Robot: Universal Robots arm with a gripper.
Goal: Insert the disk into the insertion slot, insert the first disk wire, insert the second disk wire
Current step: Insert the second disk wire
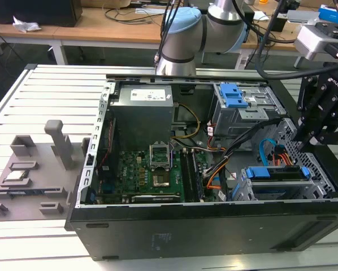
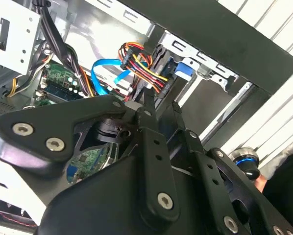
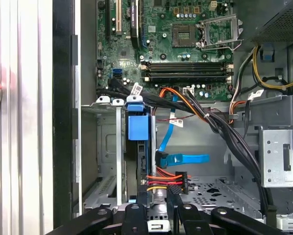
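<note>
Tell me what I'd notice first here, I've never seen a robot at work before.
Probably the open computer case, its green motherboard bared in the middle of the exterior view. Next, the black gripper hanging over the case at the exterior view's right, near the disk in its bright blue carrier, seated in the insertion slot. Beside it curls the second disk wire, light blue.

The insertion slot (image 1: 243, 189) hides most of the disk (image 1: 271, 173), leaving just its blue frame edge visible.
</note>
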